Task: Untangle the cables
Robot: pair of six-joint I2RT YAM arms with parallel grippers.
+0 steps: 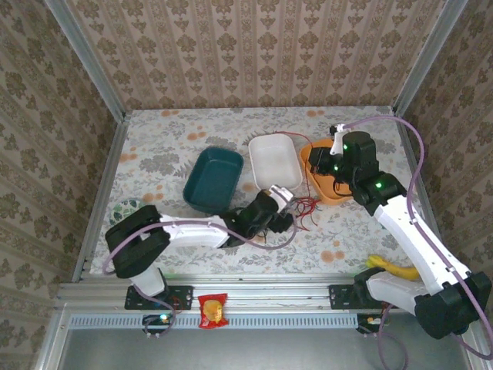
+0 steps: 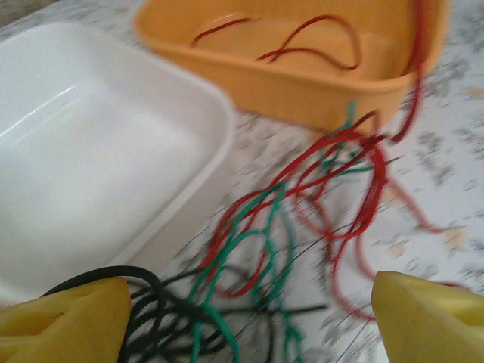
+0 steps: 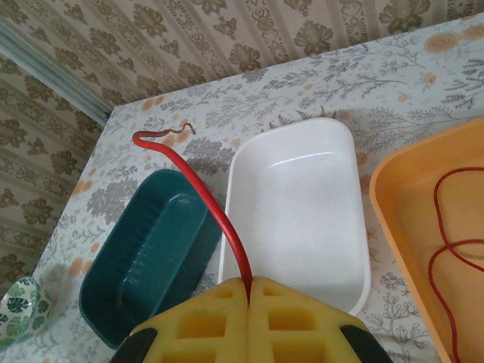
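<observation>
Left wrist view: left hand (image 2: 249, 321) released, yellow pads wide apart, nothing gripped between them
Tangle: cables (image 2: 302, 197), red, green & black, heaped loose on the table (image 2: 454, 174) just ahead of that hand; black loops nearest its left pad, red ones farthest, by the orange tray (image 2: 302, 87)
Right side: right hand (image 3: 248, 287) clenched on one red cable (image 3: 206, 189), which rises from between the pads & curls over at its tip
Handling: prob v. light & floppy, can't be pushed; strands likely snag, so pulling one may drag the lot
Where to grip: best guess a free end or lone outer loop; thin, so pads must close fully
Surfaces: sheaths smooth, glossy; pads moulded w/ square pockets
Trays: white tray (image 2: 91, 151) left of left hand, teal tray (image 3: 144, 249) ahead-left of right hand; all smooth, round-cornered plastic; table matte, floral print
</observation>
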